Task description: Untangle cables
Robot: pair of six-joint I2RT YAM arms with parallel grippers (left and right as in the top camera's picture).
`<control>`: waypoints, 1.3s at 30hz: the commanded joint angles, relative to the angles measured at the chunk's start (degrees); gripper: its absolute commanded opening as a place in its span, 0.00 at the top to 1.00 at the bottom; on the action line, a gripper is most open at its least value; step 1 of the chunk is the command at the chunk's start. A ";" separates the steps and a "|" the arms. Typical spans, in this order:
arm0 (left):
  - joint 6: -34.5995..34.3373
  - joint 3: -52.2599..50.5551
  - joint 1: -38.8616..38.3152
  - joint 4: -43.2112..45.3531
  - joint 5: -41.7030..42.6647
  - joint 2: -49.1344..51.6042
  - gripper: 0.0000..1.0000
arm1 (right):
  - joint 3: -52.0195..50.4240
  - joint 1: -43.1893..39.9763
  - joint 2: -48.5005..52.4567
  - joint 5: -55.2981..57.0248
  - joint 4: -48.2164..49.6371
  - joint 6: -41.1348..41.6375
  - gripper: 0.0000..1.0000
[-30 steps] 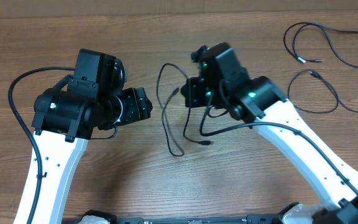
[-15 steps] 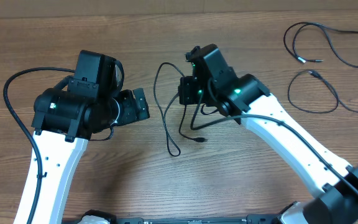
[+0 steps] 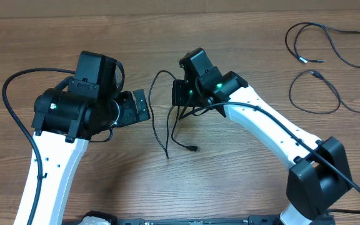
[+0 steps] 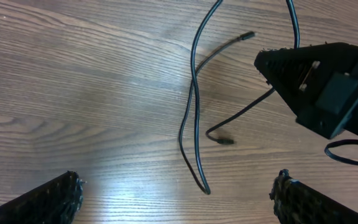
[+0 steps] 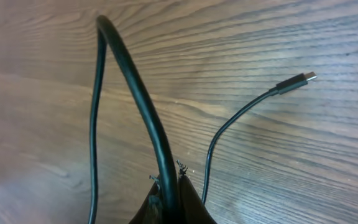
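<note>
A thin black cable [image 3: 162, 128] hangs in a loop from my right gripper [image 3: 176, 94] at the table's middle, and its lower bend and a plug tip [image 3: 194, 149] rest on the wood. In the right wrist view the right gripper [image 5: 168, 182] is shut on this cable [image 5: 135, 93], with a plug tip [image 5: 296, 81] lying beyond. My left gripper [image 3: 141, 105] stands open just left of the cable, nothing between its fingers. From the left wrist, the left gripper [image 4: 178, 185] is wide open above the cable's bend [image 4: 194, 124], and the right gripper [image 4: 316, 78] shows at the right. Two more cables [image 3: 320, 37] [image 3: 317, 94] lie at the far right.
The left arm's thick black lead [image 3: 17, 103] arcs out over the table's left side. The right arm [image 3: 274, 134] slants across the right half from the front edge. Bare wood [image 3: 230, 181] lies in front of the grippers.
My right gripper has moved down and a little left, dragging the held cable with it. The left gripper has opened wider and stayed in place.
</note>
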 commanded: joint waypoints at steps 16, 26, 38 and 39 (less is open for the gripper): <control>0.42 0.98 0.35 -0.46 -1.03 -1.11 0.00 | 0.92 -0.92 6.60 15.52 -9.18 12.11 0.78; 0.42 0.98 0.35 -0.57 -1.03 -1.11 0.00 | 2.29 -4.76 6.03 15.54 -15.06 11.15 0.34; 0.39 0.98 0.35 -0.09 -1.05 -1.11 0.00 | 9.49 -8.24 1.46 -3.67 -23.10 -10.36 0.20; 0.39 0.98 0.35 0.04 -1.03 -1.11 0.00 | 9.14 -7.93 1.64 -4.79 -23.87 -11.15 0.20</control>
